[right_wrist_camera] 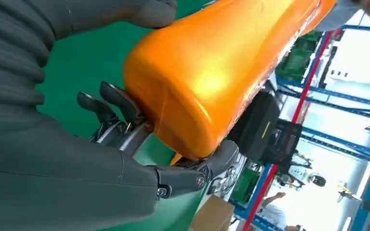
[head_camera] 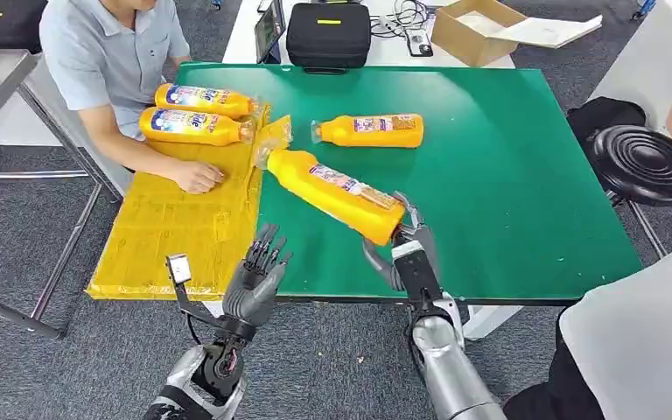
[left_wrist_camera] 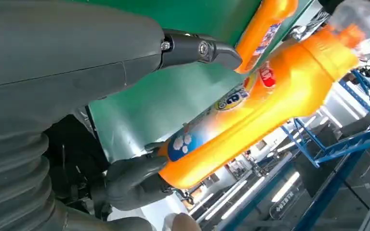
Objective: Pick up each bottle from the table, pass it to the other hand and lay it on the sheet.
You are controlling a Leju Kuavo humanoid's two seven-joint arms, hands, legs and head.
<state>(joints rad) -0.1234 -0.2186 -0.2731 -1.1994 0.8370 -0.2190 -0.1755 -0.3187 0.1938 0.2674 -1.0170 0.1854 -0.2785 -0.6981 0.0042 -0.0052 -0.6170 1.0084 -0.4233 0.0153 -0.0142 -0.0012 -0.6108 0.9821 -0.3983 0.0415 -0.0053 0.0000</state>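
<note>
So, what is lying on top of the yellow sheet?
Two bottles lie side by side at the far end of the yellow sheet, and a person's hand rests on it. What is beneath the sheet is covered.

Industrial workshop, blue steel racking (right_wrist_camera: 313, 96) (strip-lit hall beyond), grey carpet (head_camera: 332, 367), green worktable (head_camera: 507, 175)

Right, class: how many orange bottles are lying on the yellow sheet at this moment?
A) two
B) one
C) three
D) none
A: two bottles lie side by side on the yellow sheet; a third bottle lies on the green table, and the right hand holds a fourth.
</note>
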